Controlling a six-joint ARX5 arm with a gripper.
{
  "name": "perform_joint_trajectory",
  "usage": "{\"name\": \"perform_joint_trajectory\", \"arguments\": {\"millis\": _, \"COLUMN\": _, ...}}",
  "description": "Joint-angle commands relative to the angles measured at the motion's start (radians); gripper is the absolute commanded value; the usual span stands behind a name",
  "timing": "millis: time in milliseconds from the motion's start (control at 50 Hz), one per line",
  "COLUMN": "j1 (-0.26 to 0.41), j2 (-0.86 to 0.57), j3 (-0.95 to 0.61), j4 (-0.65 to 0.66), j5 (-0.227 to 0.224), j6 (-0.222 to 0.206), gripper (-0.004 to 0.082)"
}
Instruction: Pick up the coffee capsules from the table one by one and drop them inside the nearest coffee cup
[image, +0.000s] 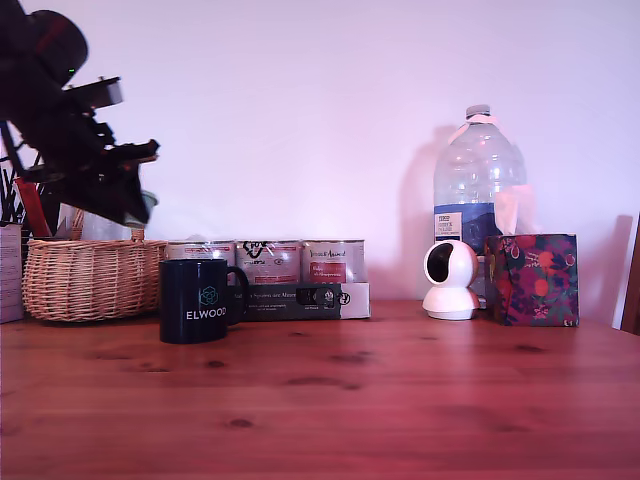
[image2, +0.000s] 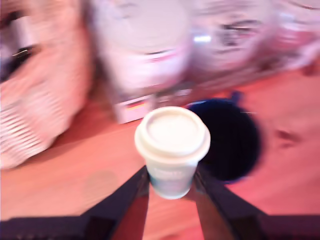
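In the wrist view a pale grey-green coffee capsule (image2: 171, 145) sits between my gripper's (image2: 171, 184) two dark fingers, wide end toward the camera. The gripper is shut on it. Behind the capsule the dark navy coffee cup (image2: 235, 145) shows its open mouth on the reddish-brown table (image2: 75, 170). The wrist picture is blurred. In the exterior view the gripper (image: 135, 205) hangs high at the left, above and left of the ELWOOD coffee cup (image: 195, 300). The capsule can just be made out at the fingertips in that view.
A wicker basket (image: 90, 278) stands just left of the cup, under the arm. Silver labelled tins (image: 270, 262) in a tray sit behind the cup. Further right in the exterior view are a white camera (image: 450, 280), a water bottle (image: 478, 190) and a floral tissue box (image: 532, 280).
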Motion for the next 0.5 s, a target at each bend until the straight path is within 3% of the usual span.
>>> {"name": "perform_joint_trajectory", "arguments": {"millis": 0, "j1": -0.022, "j2": -0.011, "j3": -0.015, "j4": 0.005, "j5": 0.005, "j6": 0.017, "gripper": 0.0180}}
{"name": "perform_joint_trajectory", "arguments": {"millis": 240, "j1": -0.080, "j2": -0.011, "j3": 0.014, "j4": -0.050, "j5": 0.005, "j6": 0.020, "gripper": 0.0180}}
{"name": "perform_joint_trajectory", "arguments": {"millis": 480, "j1": -0.093, "j2": -0.010, "j3": 0.060, "j4": -0.130, "j5": 0.005, "j6": 0.019, "gripper": 0.0180}}
